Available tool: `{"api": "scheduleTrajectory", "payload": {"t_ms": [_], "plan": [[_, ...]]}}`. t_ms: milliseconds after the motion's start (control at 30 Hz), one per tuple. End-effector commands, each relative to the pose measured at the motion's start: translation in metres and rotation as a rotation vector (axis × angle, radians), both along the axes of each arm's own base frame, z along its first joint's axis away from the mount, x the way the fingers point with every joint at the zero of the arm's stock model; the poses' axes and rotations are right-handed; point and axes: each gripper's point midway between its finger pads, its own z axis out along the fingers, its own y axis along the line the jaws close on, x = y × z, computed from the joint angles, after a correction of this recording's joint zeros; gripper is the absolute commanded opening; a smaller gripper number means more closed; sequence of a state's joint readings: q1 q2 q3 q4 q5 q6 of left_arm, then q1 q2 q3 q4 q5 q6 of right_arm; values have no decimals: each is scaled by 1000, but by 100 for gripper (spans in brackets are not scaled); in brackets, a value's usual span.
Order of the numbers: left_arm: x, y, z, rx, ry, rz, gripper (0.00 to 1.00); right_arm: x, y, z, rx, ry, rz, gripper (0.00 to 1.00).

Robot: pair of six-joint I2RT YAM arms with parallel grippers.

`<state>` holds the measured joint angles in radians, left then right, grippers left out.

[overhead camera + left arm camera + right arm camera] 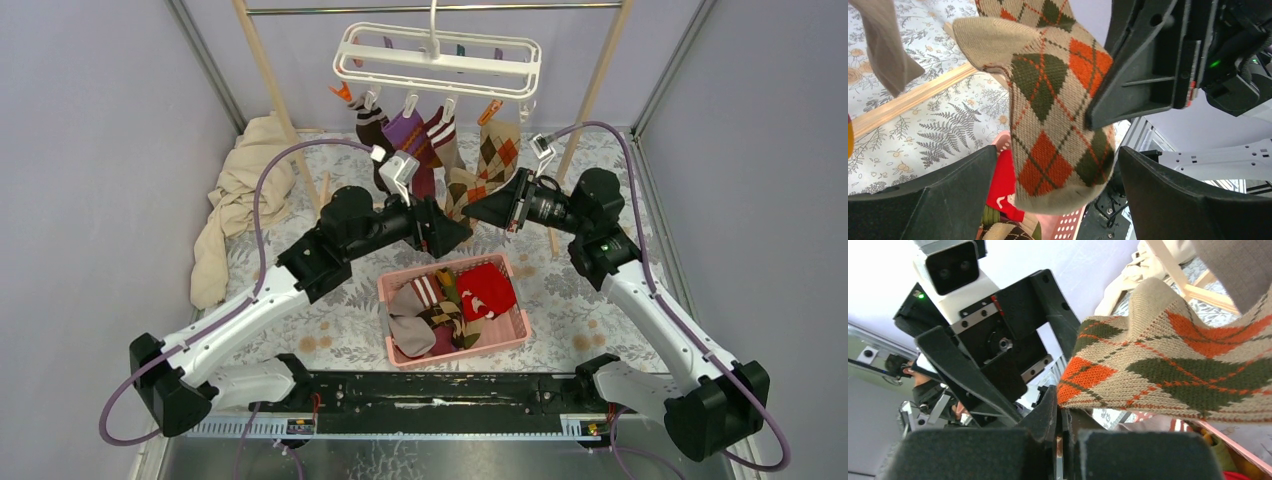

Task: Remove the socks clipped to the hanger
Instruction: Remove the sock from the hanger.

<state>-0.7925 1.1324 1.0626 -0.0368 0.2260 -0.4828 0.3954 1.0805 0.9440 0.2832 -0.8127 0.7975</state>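
Argyle sock [492, 160]: soft, light knit, hanging clipped from the white hanger [438, 60] above the pink basket [520, 322]. Right gripper [474, 207] pinched tight on its toe edge; left gripper [462, 232] gapes wide, empty. Likely best held near the clip, since limp fabric stretches.

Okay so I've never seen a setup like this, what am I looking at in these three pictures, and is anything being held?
Two robot arms sit at a table's near edge. One picture looks down from above; the others come from cameras on each wrist. A white hanger dangles clipped socks over a floral tablecloth, where a pink basket already holds several socks. A beige cloth lies at the left. The right gripper is shut on the argyle sock, pinching its lower edge. The left gripper is open around that sock's toe.
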Motion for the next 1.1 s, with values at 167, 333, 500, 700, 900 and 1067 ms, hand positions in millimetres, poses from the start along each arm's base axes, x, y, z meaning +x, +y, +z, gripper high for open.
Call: {"api": "scheduleTrajectory", "payload": {"t_ms": [167,333,500,700,900,1067], "plan": [[7,-10,4,-29,-53,-7,98,-13,3,35,141,-56,85,0],[2,-9,10,-39,-63,-22,71,-14,4,39,164,-52,95,0],[-2,-8,14,-27,-56,-38,44,-13,5,37,174,-47,101,0],[-5,3,25,-11,-40,-7,19,-8,4,34,171,-49,77,16],[-6,25,41,10,-28,67,11,9,-1,31,102,-102,-35,37],[-10,36,53,21,-26,77,11,34,-22,39,0,-193,-259,51]]}}
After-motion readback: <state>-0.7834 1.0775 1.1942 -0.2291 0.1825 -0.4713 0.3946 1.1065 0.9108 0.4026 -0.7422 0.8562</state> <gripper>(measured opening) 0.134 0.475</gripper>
